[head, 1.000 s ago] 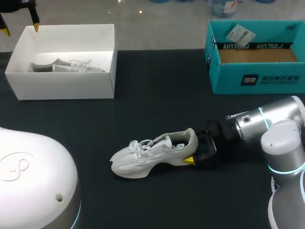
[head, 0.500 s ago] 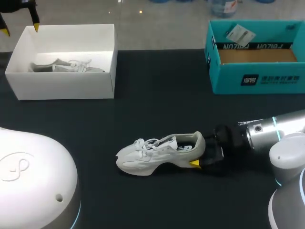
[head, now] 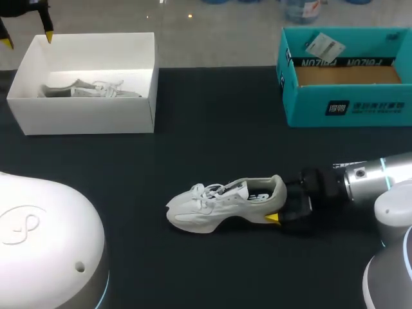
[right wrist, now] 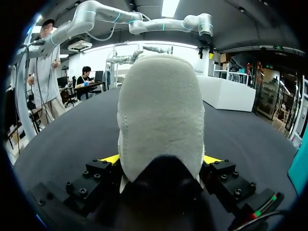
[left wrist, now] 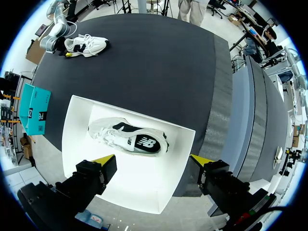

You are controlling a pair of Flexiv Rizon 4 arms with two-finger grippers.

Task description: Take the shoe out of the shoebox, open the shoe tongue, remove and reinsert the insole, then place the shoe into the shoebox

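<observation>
Left gripper (head: 27, 38): hangs above the far left corner of the white shoebox (head: 84, 116), fingers spread wide, nothing between them. The left wrist view agrees: left gripper (left wrist: 153, 159) looks straight down into the box and both yellow tips stand apart over its near edge.

White shoebox: on the table (head: 212, 129), far left, lid off. A second shoe (head: 90, 89) lies inside sole down, white and grey with a dark patch; the left wrist view shows it (left wrist: 130, 139) lying across the middle of the box floor.

Shoe (head: 225, 203): out of the box, on the table in the near middle, sole down, toe to the left, heel to the right. Well apart from both boxes.

Right gripper (head: 283, 209): low at the table, clamped on the shoe's heel. The right wrist view shows the heel (right wrist: 161, 110) filling the gap, one finger against each side, yellow tips just showing at the flanks.

Teal box (head: 347, 106): far right, open top, brown inside, a paper tag on its back wall.
</observation>
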